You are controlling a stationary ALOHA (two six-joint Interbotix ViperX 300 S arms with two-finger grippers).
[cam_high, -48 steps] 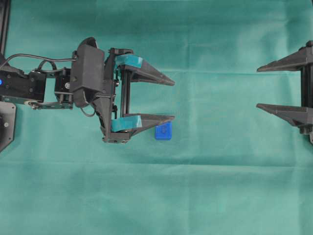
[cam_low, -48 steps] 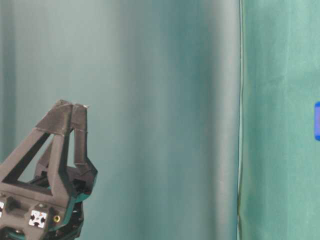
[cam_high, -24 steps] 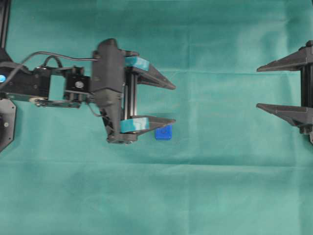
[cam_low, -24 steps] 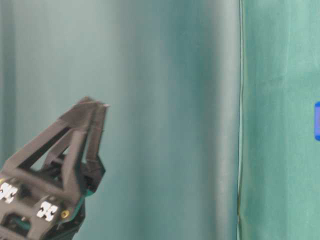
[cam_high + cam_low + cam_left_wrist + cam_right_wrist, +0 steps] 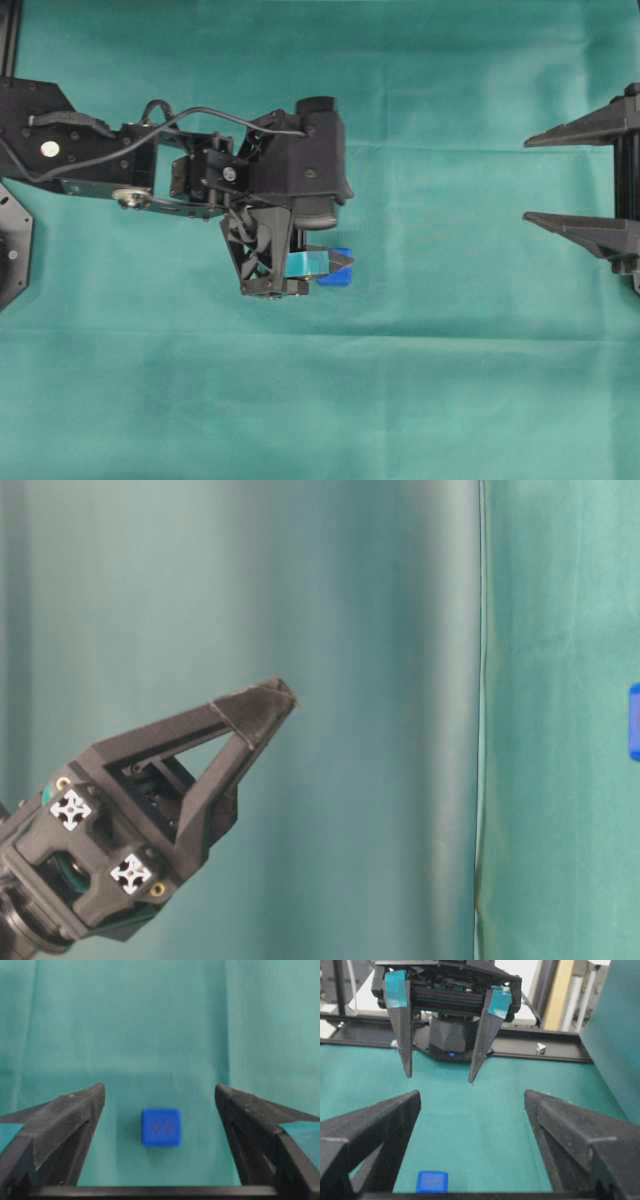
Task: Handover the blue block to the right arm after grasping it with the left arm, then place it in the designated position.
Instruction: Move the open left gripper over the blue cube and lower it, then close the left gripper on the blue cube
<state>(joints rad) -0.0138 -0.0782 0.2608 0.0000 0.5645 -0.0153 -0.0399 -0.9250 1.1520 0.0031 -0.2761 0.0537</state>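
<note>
The blue block (image 5: 160, 1127) lies flat on the green cloth, centred between the two fingers of my left gripper (image 5: 160, 1088), which stands open and touches nothing. Seen from the right wrist, the left gripper (image 5: 440, 1077) slants down, raised well above the block (image 5: 432, 1181). From overhead only one teal-banded finger (image 5: 318, 262) shows under the wrist housing, right beside the block (image 5: 338, 270). My right gripper (image 5: 527, 180) waits open and empty at the right edge. I cannot make out the designated position in any view.
Green cloth (image 5: 450, 380) covers the whole table. The left arm's base (image 5: 451, 1035) and a black frame rail (image 5: 545, 1050) stand at the far end in the right wrist view. A green backdrop (image 5: 350, 680) fills the table-level view.
The left arm has lowered and pitched its gripper downward over the block. The block and the right arm have not moved.
</note>
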